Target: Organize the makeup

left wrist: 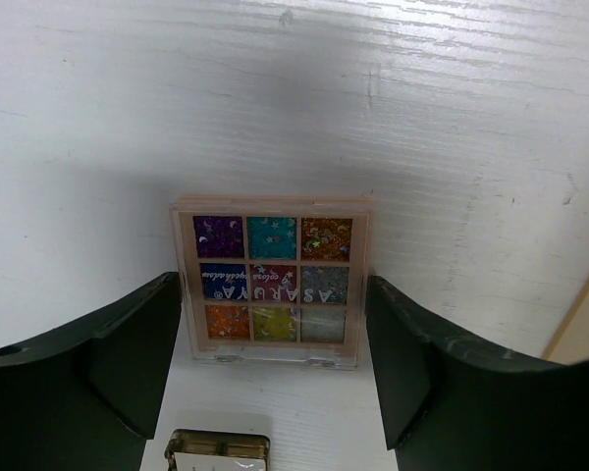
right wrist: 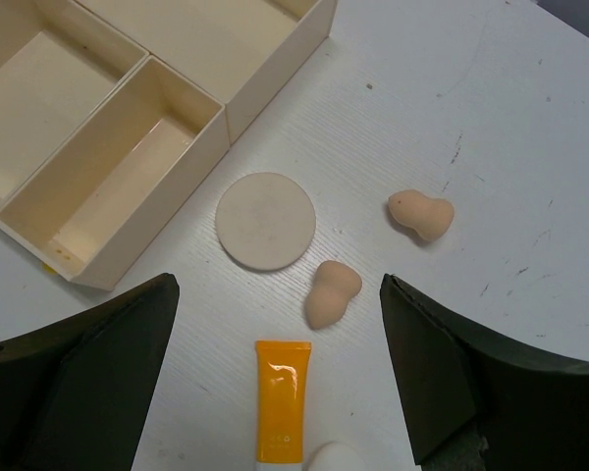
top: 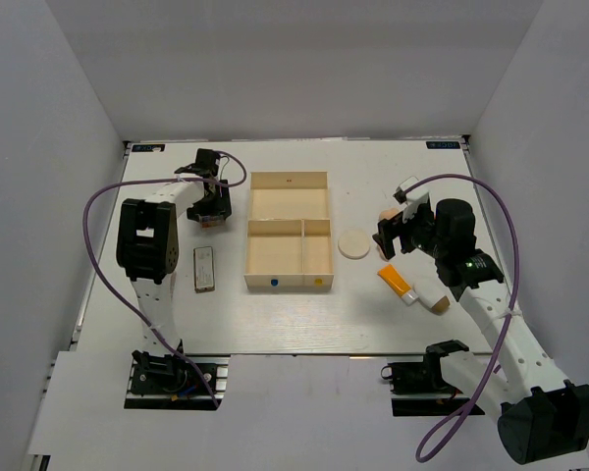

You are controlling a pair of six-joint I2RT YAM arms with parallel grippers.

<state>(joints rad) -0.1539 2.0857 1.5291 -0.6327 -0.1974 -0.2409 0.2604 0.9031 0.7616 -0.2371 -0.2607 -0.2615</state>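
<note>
White walls box in a pale bench (top: 275, 324). From above we see the wooden tray (top: 288, 183) at its centre. A grey-brown palette (top: 205, 269) lies flat at the tray's 8 o'clock. The left tool (top: 212, 216) sits low at the tray's 10 o'clock. A cream round pad (top: 354, 243) rests just beside the tray at 3 o'clock, with the right tool (top: 388, 237) over the bench a little further out. An orange tube (top: 396, 282) and a white bottle (top: 428, 294) with a brown cap lie side by side at 4 o'clock.

Through the left wrist we find a glitter palette (left wrist: 268, 291) of nine coloured squares between the dark fingers (left wrist: 137, 353), which meet both its side edges. They pinch it.

Through the right wrist, that tool is spread wide and holds nothing. Two peach sponges (right wrist: 334, 292) (right wrist: 421, 214) lie apart at the pad's 4 and 3 o'clock, the tube at its 6.
</note>
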